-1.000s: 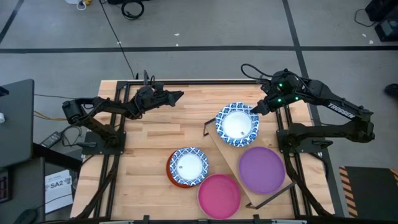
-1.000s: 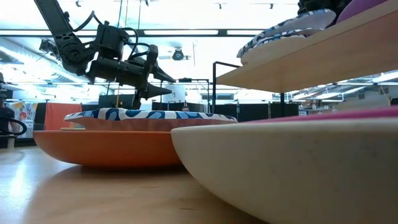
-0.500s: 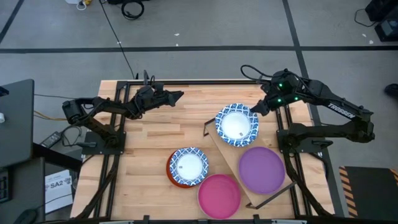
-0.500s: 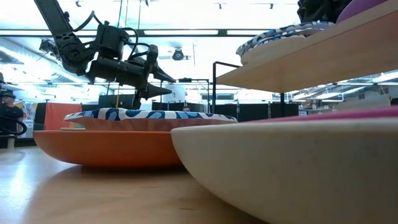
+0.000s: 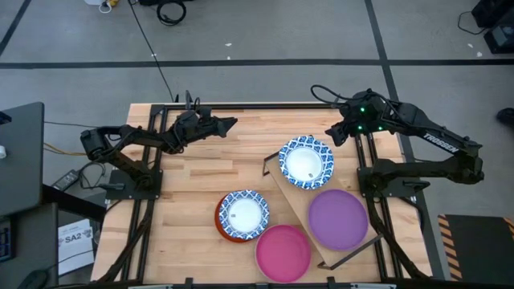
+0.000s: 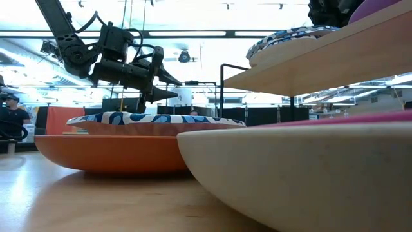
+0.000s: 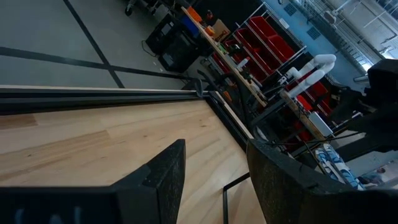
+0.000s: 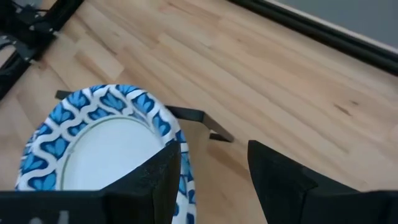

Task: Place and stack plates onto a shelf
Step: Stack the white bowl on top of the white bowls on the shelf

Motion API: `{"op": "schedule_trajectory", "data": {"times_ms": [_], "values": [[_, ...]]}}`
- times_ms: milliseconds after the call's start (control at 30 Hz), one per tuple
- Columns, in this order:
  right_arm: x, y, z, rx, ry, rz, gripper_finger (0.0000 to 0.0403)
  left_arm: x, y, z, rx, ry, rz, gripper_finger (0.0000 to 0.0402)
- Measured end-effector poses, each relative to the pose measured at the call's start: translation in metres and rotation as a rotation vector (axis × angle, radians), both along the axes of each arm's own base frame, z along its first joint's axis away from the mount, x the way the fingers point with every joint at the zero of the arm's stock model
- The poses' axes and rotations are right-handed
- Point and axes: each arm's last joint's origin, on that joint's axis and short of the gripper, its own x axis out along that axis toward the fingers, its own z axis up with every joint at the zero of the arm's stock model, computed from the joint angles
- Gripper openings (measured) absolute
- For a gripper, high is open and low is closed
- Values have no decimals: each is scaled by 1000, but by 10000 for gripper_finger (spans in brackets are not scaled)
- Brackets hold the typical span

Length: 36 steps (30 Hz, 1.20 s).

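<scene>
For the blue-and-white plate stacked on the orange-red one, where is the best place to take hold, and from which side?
Probably its raised rim on the left, the side nearest the left gripper. The blue-and-white plate lies flat on the orange-red plate and, in the low view, its edge stands above that plate, giving a lip to pinch. The pink plate crowds its right side.

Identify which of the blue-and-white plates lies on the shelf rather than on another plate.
It is the blue-and-white plate at the shelf's far end, next to the purple plate. The other blue-and-white plate sits atop the orange-red plate on the tabletop.
</scene>
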Motion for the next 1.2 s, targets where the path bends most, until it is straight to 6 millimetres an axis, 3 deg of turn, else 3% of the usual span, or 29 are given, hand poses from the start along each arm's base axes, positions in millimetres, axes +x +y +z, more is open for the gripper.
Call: {"op": "schedule_trajectory", "data": {"times_ms": [200,333,733,1200], "values": [[0,0,0,-3,2,-3,192,0,0,0,4,-2,-2,178],[0,0,0,-3,2,-3,192,6,-9,1,138,55,-51,178],[0,0,0,-38,18,37,192,30,-65,9,433,59,-302,178],[0,0,0,-40,19,40,192,46,-129,18,496,-19,-525,178]]}}
